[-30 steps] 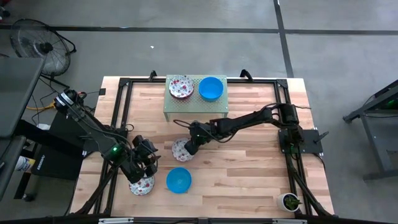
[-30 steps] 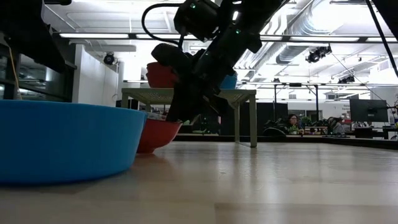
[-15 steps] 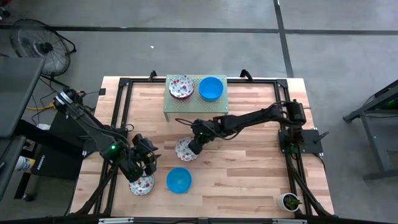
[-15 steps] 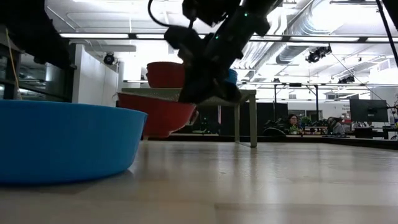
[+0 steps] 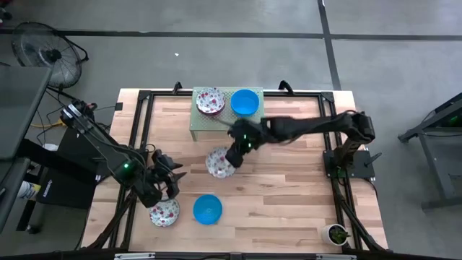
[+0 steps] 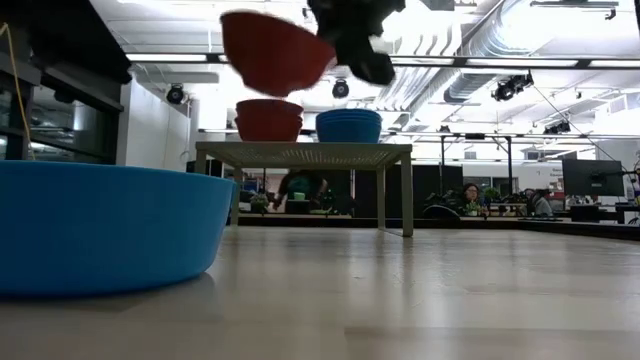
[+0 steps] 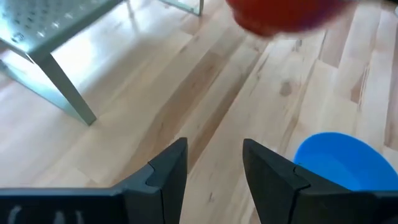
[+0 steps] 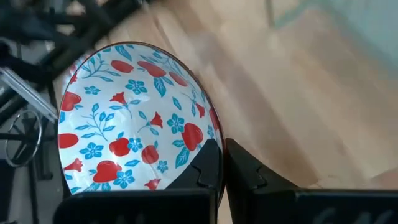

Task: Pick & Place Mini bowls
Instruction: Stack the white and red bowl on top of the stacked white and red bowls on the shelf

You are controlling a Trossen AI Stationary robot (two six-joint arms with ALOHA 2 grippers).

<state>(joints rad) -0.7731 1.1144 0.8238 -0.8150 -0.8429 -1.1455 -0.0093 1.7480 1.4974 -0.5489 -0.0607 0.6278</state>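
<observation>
Right gripper (image 5: 232, 158) clamped on rim of white, red-flowered mini bowl (image 5: 219, 162), airborne before pale green perforated rack (image 5: 225, 123). Keep level, clear rack edge, settle onto floral stack (image 5: 210, 101). Left gripper (image 7: 214, 165) released, well clear of rack.

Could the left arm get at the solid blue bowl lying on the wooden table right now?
Probably yes. The left gripper is open and empty, the solid blue bowl lies just beside it, and nothing stands between. The right gripper carries its white floral bowl well clear.
</observation>
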